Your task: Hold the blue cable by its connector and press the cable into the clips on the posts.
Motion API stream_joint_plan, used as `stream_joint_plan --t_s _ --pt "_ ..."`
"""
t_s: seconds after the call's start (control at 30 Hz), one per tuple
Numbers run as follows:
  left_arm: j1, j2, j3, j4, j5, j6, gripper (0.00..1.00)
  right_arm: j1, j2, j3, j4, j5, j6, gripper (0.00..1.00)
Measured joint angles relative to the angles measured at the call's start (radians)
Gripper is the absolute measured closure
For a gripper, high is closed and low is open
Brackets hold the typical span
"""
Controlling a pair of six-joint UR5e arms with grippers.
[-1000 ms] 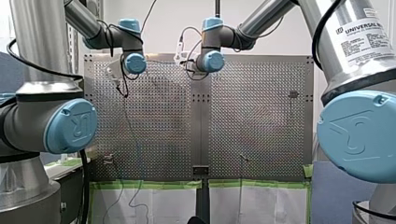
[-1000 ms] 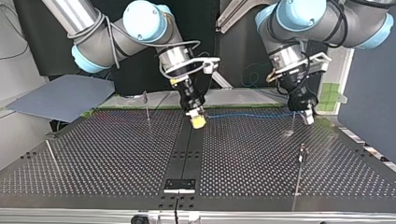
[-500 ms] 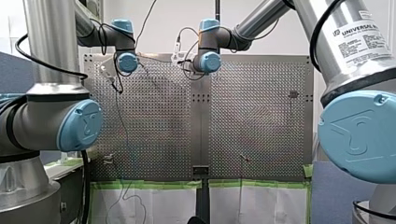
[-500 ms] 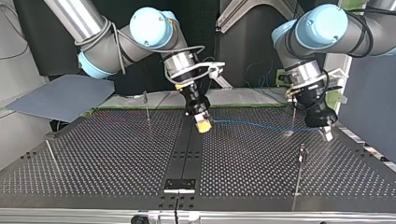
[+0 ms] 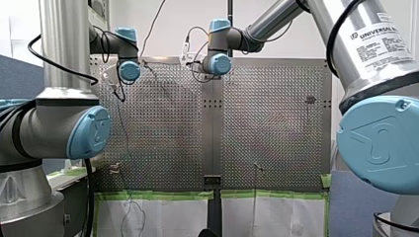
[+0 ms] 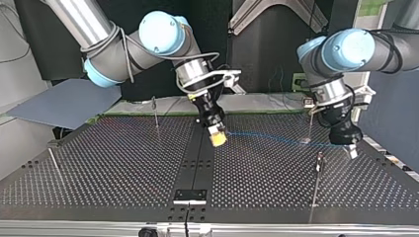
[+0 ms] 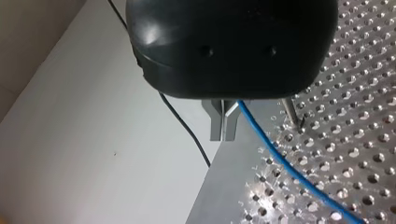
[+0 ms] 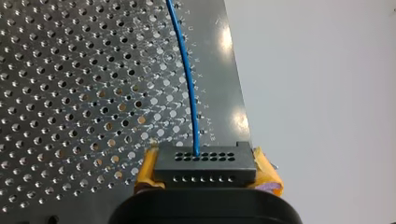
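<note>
The right wrist view gives us the clearest grip. Our right claw (image 8: 205, 167) pinches the black connector (image 8: 205, 158) between its yellow pads (image 8: 145, 172). The cable (image 8: 187, 79) leaves the connector's face and runs straight ahead of the claw over the table (image 8: 70, 70). The table's edge runs close beside the cable there, with pale floor (image 8: 327, 93) beyond it.

The top view hides the connector. It shows the yellow tip of the right claw (image 6: 218, 138) low over the table's dark middle strip (image 6: 197, 165). From it the cable (image 6: 267, 138) stretches sideways to our left claw (image 6: 350, 150).

In the left wrist view the left claw (image 7: 223, 134) has its metal fingers (image 7: 215, 116) pressed together. The cable (image 7: 280, 158) comes out at their root and seems to be nipped there, though the black body hides the spot. The fingers hang right at the table's edge (image 7: 219, 186). Pale floor (image 7: 93, 149) and a black wire (image 7: 187, 130) lie to one side of them. A thin post (image 7: 292, 112) stands just beside them on the other side, apart from the cable.

Only the top view shows the room around both claws. A tall post with a clip (image 6: 319, 163) stands just beside the left claw, on the camera's side. Another post (image 6: 155, 111) stands well apart from the right claw, on the side away from the cable. A wide stretch of perforated table (image 6: 99, 168) lies between both claws and the camera.

The front view shows neither claw's tips, only the blue-capped wrists (image 5: 129, 70) over the table's far edge.
</note>
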Motion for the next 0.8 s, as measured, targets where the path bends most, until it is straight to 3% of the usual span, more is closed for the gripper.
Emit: stream_joint_plan --t_s 0.8 --pt "0.065 -0.034 0.024 0.010 0.087 -0.019 0.95 -0.011 0.042 -0.045 0.002 -0.006 0.003 1.00"
